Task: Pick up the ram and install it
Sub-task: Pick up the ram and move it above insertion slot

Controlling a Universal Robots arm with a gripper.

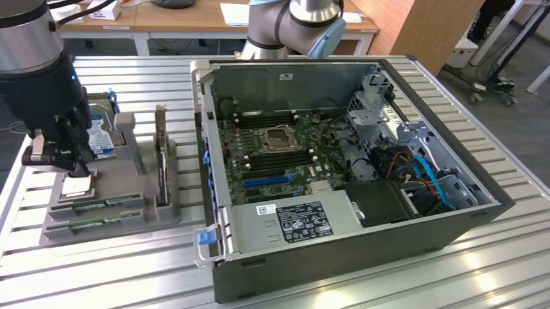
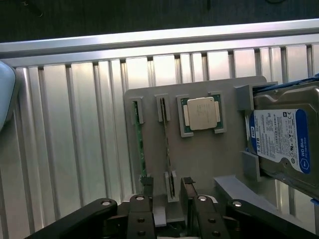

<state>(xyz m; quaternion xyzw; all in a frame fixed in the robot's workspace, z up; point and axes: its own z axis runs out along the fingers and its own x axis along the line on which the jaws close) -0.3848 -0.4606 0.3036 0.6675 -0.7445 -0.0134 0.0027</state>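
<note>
Observed gripper (image 2: 167, 181) hanging over the grey parts tray (image 2: 209, 159), fingers (image 2: 188, 191) spread wide, pinching nothing. Found the ram (image 2: 166, 134) standing on edge in its tray slots: a thin green stick running away from the gripper, lined up with the gap between the two fingers. Cannot tell from the wrist view whether either finger touches it; looks just apart.

Noted a second ram stick (image 2: 140, 144) parallel and just beside the first, on the side away from the processor (image 2: 201, 113). Logged the processor lying flat in its square pocket, beside the end of the ram farther from the gripper. Logged the blue-labelled hard drive (image 2: 281, 139) in its holder past the processor, at the tray's edge.

From the exterior view: placed the tray on the slatted aluminium table (image 1: 103, 270), toward the exterior view's left, with the open computer case (image 1: 344, 257) to its right, near but apart. Saw a dark expansion card (image 1: 161, 151) upright on the tray, on the side nearest the case.
</note>
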